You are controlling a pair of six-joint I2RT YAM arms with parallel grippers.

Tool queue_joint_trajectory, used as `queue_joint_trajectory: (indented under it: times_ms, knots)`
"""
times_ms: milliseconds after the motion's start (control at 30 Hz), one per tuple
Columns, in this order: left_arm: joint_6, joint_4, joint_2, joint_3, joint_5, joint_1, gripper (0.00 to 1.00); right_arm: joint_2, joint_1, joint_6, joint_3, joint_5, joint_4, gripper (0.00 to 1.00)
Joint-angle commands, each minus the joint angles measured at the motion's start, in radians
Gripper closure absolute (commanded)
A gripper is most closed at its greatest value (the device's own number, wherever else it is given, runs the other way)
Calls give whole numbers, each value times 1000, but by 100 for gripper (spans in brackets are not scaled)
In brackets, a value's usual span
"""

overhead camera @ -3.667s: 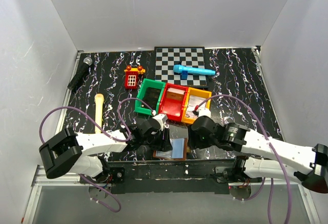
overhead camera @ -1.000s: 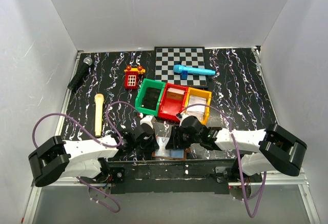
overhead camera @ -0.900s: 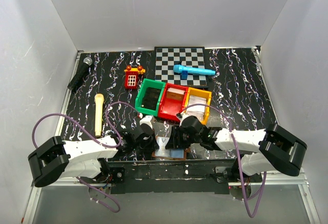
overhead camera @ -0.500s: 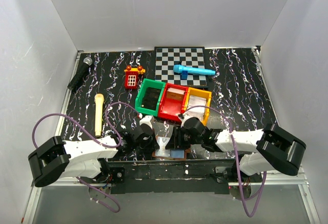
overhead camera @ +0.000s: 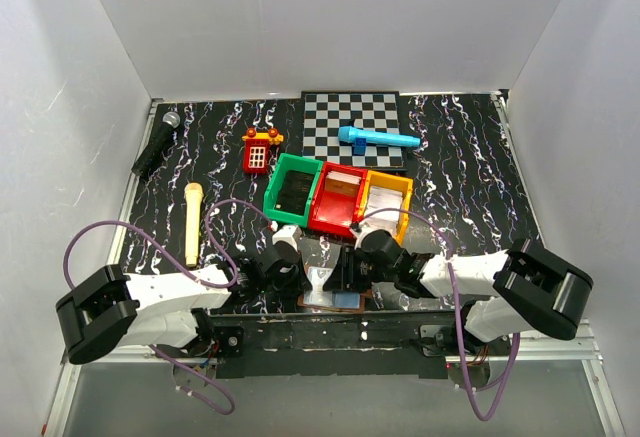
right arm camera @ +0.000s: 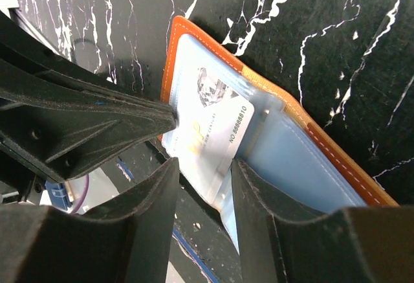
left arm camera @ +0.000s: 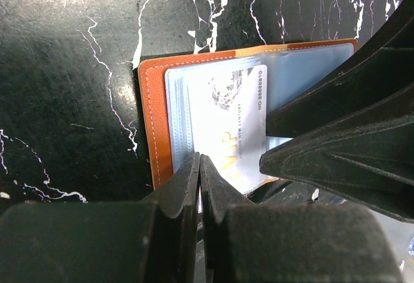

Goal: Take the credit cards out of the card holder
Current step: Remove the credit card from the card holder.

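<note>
Card holder (left arm camera: 155, 121) lies open, orange-brown; pale printed card (left arm camera: 229, 127) showing.

Closed fingers (left arm camera: 184, 189) at card (left arm camera: 226, 121) in open holder (left arm camera: 155, 121)

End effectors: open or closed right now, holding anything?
Left end effector: closed, against the card holder.
Right end effector: open, straddling a credit card edge.

I work in a robot lab booth: plain white walls (overhead camera: 330, 27) box in my black marbled worktop (overhead camera: 470, 177), with a metal rail (overhead camera: 58, 392) at lower left.
</note>
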Motion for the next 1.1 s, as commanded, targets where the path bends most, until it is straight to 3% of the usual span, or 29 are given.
queue_joint_trajectory:
  times_ms: [0,467,700,1067]
  knots:
    - [1,-54,24,-35,-10,0,100,-4,-10,22,-33,-14,83,54]
    - [-22,-38,81,-53,-3,0,100,-5,-46,81,-121,-51,281,59]
    - [-27,-39,81,-56,-6,0,100,-8,-60,87,-135,-64,306,78]
    - [-36,-47,84,-59,-12,0,100,-28,-70,64,-127,-83,275,89]
